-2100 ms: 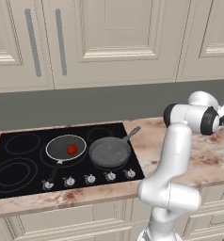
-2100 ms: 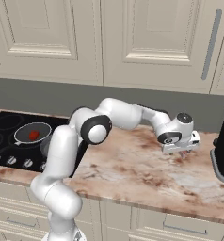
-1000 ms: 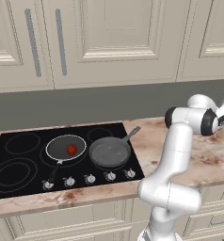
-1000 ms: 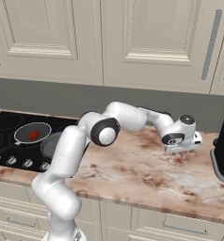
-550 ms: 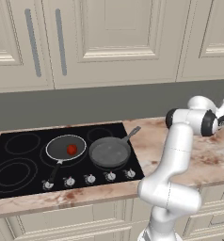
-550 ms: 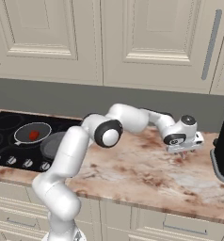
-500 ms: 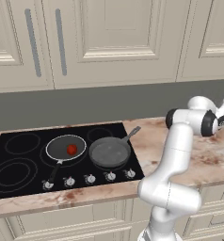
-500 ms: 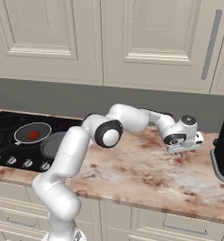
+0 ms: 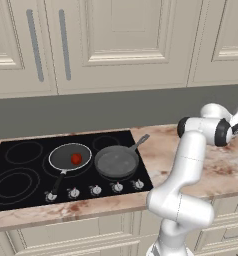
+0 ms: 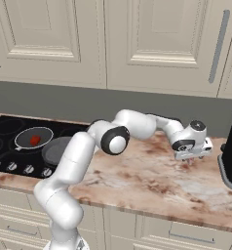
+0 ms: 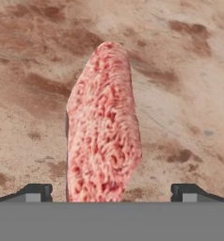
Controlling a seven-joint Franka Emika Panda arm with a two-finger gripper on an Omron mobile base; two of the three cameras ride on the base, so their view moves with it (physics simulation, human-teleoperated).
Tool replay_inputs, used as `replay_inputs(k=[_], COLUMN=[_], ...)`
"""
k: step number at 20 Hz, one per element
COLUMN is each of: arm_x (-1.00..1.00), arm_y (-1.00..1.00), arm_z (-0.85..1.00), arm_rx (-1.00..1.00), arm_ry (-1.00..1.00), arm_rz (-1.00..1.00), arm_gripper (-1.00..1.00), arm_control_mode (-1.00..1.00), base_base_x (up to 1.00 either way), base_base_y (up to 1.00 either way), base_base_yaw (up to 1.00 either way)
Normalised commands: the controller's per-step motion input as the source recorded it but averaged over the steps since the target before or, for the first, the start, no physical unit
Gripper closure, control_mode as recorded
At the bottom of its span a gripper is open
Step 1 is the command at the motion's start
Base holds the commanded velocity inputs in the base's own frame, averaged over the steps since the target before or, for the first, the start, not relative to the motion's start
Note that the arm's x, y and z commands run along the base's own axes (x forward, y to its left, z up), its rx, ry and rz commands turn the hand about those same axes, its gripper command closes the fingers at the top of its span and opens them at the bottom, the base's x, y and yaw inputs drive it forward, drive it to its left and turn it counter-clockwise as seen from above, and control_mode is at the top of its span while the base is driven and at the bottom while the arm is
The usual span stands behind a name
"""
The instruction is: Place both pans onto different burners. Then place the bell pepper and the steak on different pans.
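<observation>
Black and shiny, the flat glass cooktop (image 9: pixel 21 187) sits at the left end of the brown and pink stone counter (image 9: pixel 226 170). It has thin grey ring burners (image 9: pixel 24 152) drawn on it and a row of small silver knobs (image 9: pixel 95 190) along its front edge.

On a burner near the middle of the cooktop sits the shallow dark frying pan with a pale rim (image 9: pixel 61 161). Its long black handle points toward the front edge. The small shiny red bell pepper (image 9: pixel 76 158) lies inside this pan. In the right base view the same pan (image 10: pixel 25 140) and pepper (image 10: pixel 35 140) show at the left edge of the counter.

Just to the right of it, on the next burner, sits the deeper grey frying pan (image 9: pixel 116 162). The two pans are side by side, very near each other. The grey pan's handle points toward the back right corner of the cooktop.

Further right, the white robot arm (image 9: pixel 191 165) reaches out over the bare stone counter, well apart from the cooktop. Its gripper (image 10: pixel 191 158) hangs low over the counter, near the right end.

In the hand view, the flat pale pink and white steak (image 11: pixel 104 127) lies on the counter, right between the two dark fingertips (image 11: pixel 38 192). The gripper (image 11: pixel 111 194) is spread as wide as it goes, one tip on each side of the meat. It has hold of nothing.
</observation>
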Motion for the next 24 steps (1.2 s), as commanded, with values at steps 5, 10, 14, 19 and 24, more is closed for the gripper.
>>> replay_inputs(k=[5, 10, 14, 19, 24], arm_x=[0.0, 0.0, 0.0, -0.03, -0.01], arm_y=[0.0, 0.0, 0.0, 0.0, 0.06], arm_z=[-0.15, -0.21, -0.21, -0.07, -0.13], arm_rx=[0.0, 0.0, 0.0, 0.0, 0.0], arm_ry=[0.0, 0.01, 0.02, 0.03, 0.0], arm_rz=[0.0, 0.0, 0.0, 0.0, 0.0], arm_gripper=[-1.0, -1.0, -1.0, -1.0, -1.0], arm_control_mode=[-1.0, -1.0, -1.0, -1.0, -1.0], base_base_x=[0.0, 0.0, 0.0, 0.0, 0.0], base_base_y=[0.0, 0.0, 0.0, 0.0, 0.0], base_base_yaw=[0.0, 0.0, 0.0, 0.0, 0.0])
